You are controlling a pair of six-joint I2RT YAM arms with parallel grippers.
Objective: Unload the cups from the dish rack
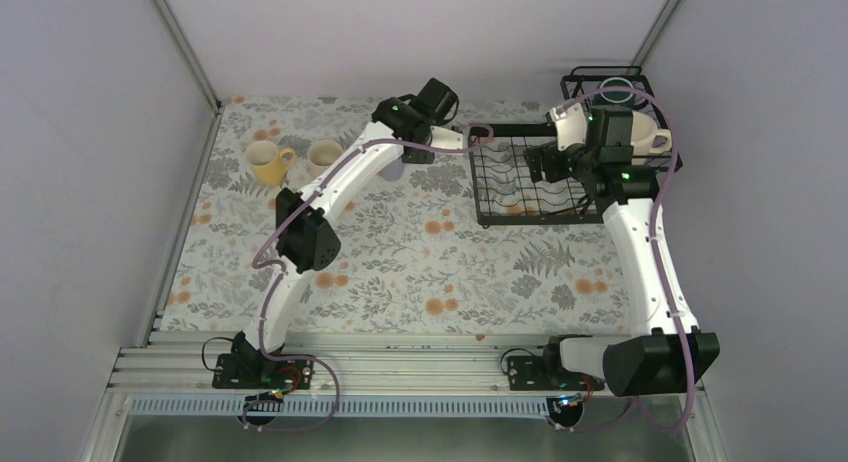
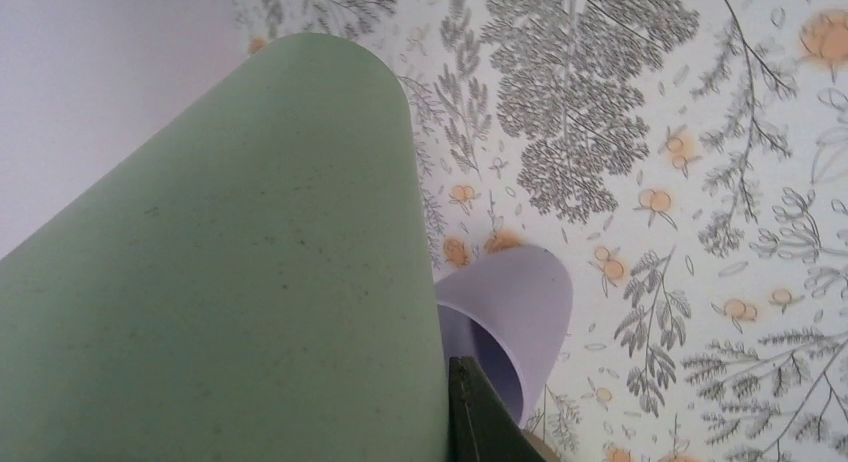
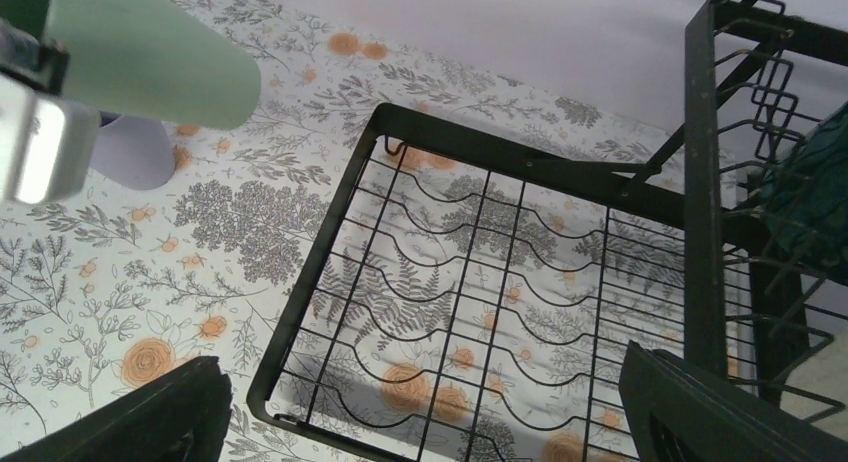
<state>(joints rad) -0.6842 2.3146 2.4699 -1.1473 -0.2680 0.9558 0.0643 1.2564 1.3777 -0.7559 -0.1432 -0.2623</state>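
One yellow mug near table edge

You are finding nothing readable in any view: no words, digits, brand marks or signs. The cloth is showing only its leaf and flower print, the mint cup is showing a plain wall, and the rack is showing bare black wire.
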